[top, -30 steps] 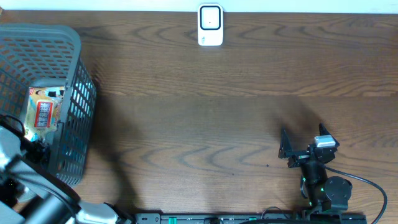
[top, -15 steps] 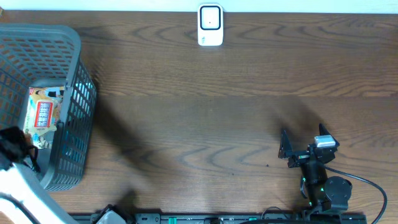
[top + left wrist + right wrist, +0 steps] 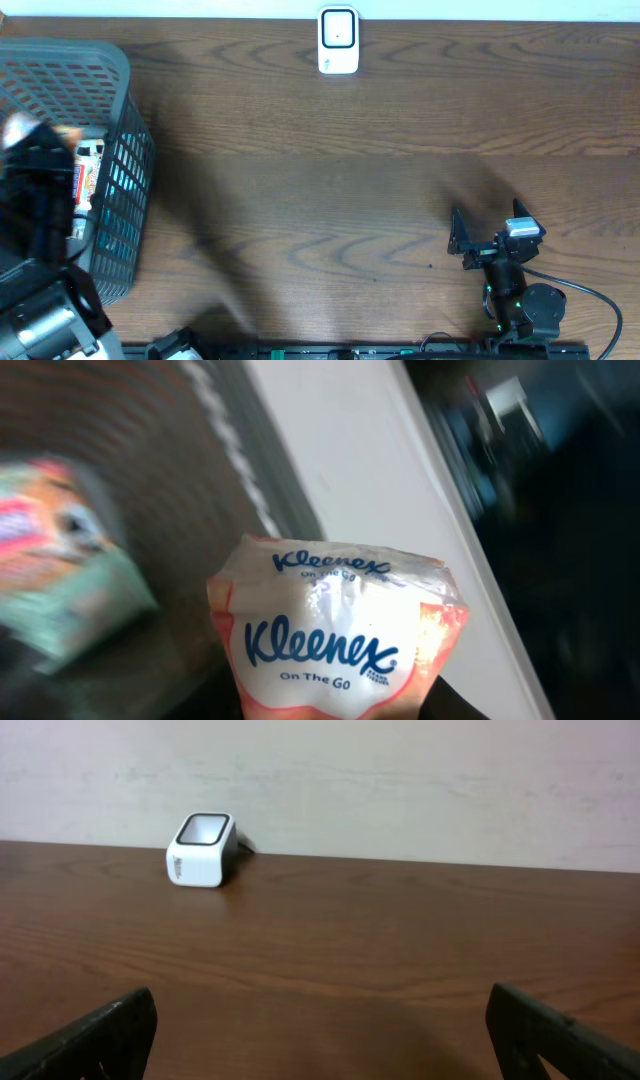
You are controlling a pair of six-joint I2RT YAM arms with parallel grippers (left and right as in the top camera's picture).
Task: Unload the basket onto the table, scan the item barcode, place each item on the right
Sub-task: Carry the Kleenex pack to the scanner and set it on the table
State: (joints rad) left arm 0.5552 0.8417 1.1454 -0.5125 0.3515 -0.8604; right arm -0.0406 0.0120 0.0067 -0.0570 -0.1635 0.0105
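Over the basket (image 3: 125, 110) at the table's (image 3: 350, 200) left edge: left gripper (image 3: 45, 170) clamped on Kleenex pack (image 3: 335, 635).
Logo side faced the wrist camera, arm blurred. Right gripper (image 3: 485, 225) sat wide open and empty near the front right corner. Scanner (image 3: 338, 42) stood at the back edge, well apart.

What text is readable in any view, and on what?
"Kleenex" and "On The Go", each printed twice, on the Kleenex tissue pack.
Side marking on the barcode scanner: too small to read.
Print on the packet in the basket: blurred, unreadable.
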